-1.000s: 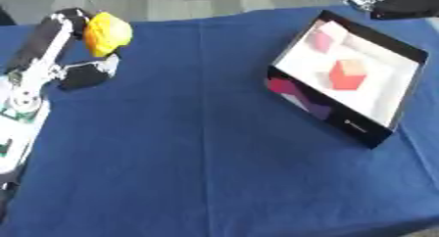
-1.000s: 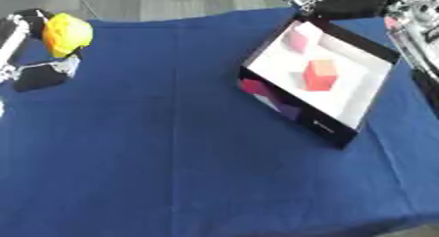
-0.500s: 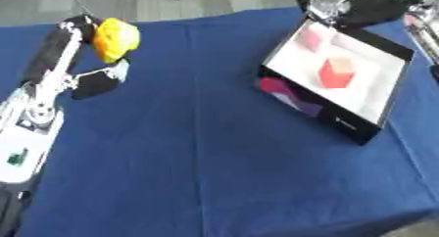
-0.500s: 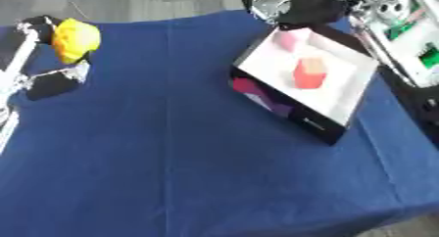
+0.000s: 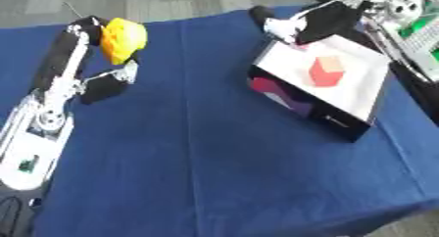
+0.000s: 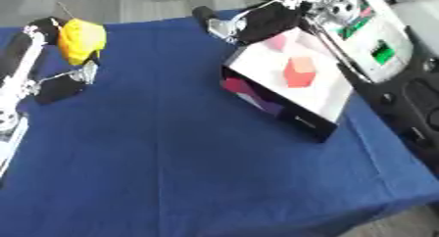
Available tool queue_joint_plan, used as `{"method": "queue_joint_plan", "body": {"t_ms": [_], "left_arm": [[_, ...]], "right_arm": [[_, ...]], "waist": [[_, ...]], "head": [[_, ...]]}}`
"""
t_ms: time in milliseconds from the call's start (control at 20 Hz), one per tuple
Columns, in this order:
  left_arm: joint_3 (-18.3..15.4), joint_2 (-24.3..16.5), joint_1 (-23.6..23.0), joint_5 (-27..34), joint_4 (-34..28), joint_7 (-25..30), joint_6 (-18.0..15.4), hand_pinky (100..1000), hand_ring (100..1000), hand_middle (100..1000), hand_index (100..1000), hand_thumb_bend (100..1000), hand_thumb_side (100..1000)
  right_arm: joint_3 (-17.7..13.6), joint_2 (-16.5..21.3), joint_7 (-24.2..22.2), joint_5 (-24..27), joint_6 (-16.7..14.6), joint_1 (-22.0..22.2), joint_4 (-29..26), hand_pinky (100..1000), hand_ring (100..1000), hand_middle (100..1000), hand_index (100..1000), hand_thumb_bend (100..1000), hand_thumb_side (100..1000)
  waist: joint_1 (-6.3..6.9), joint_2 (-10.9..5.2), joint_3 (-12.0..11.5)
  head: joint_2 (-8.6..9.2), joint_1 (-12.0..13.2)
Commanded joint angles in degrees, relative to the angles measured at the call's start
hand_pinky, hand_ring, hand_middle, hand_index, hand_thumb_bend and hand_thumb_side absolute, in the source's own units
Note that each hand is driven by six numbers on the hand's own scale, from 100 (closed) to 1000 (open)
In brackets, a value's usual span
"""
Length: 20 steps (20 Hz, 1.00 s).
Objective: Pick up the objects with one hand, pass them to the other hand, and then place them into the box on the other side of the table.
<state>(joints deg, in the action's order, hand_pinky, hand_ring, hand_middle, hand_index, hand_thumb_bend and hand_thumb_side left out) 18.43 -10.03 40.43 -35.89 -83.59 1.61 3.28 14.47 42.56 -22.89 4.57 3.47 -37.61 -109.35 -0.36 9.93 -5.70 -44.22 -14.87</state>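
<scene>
Left hand (image 5: 101, 39) raised at far left, right hand (image 5: 300, 25) extended far right.

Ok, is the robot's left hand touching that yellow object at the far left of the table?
Touching. In the left eye view the left hand meets the yellow object with no blue cloth visible between them; whether fingers curl round it is unclear.

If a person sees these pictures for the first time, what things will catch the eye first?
Probably the bright yellow object held up by the left hand at the far left of the blue table. Next comes the open box on the right, with a red block on its white floor, and the right hand reaching over its far corner.
</scene>
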Motion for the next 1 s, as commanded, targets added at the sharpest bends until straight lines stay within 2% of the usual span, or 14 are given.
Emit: {"method": "queue_joint_plan", "body": {"t_ms": [50,400,1000], "left_arm": [[0.3,0.7,1.5,0.2,-0.6,-0.5,-1.2,758,700,699,604,100,357],[1.3,2.6,2.1,1.3,-0.5,-1.0,-3.0,757,699,698,604,100,385],[3.5,5.5,2.7,2.7,-0.1,-1.1,-7.0,759,701,698,604,100,412]], "right_arm": [[0.4,0.4,-1.3,-1.1,-0.5,-1.4,0.0,975,1000,1000,1000,100,239],[2.1,-0.4,-3.9,-3.2,-1.7,-2.3,1.0,974,1000,1000,1000,100,242],[3.9,-1.7,-6.4,-4.9,-2.3,-4.9,3.8,976,1000,1000,1000,100,268]], "waist": [[-0.86,-0.84,-0.1],[-1.24,-0.54,-0.7],[-1.25,0.29,-3.7]], "head": [[0.10,-0.7],[0.10,-2.5],[0.10,-5.1]]}}
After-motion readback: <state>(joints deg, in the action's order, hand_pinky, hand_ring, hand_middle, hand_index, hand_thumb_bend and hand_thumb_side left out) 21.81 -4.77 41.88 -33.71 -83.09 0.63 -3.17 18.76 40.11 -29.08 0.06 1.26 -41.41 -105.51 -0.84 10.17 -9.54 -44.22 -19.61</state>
